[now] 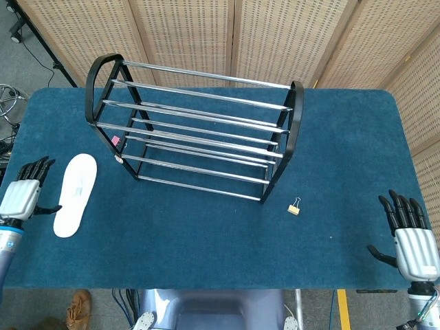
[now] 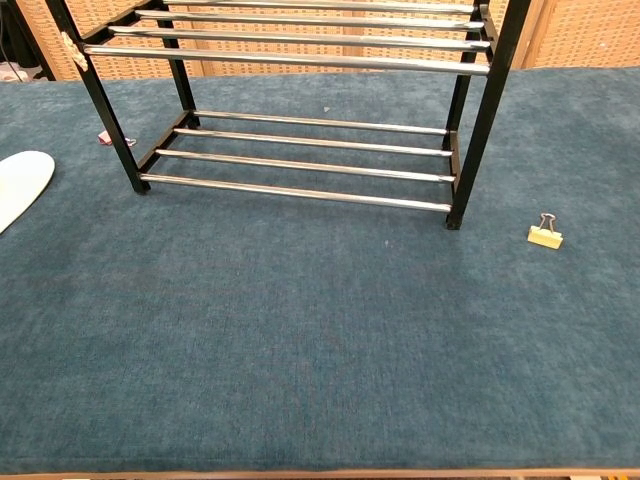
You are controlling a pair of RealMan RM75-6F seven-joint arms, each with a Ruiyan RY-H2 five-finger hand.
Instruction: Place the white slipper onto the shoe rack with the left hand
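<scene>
Blue carpeted surface (image 1: 206, 220) in front of woven wicker screens (image 1: 185, 34); white slipper (image 1: 74, 193) lying flat near the left edge, sole up, long axis running roughly front to back, its toe end just peeking in at the left border of the chest view (image 2: 20, 185); not on the rack, untouched. Left robot hand (image 1: 20, 196) just beside the slipper on its outer side, fingers spread and pointing away, thumb reaching toward the slipper but apart from it, holding nothing. Shoe rack (image 1: 196, 134) standing upright mid-surface, to the right of the slipper, black end frames, chrome rails, shelves bare. Small binder clip (image 1: 294, 206) off the rack's front right corner; small pink bit (image 1: 115, 141) by its left foot. Right robot hand (image 1: 411, 240) raised at the far right edge, fingers fanned wide, holding nothing.
</scene>
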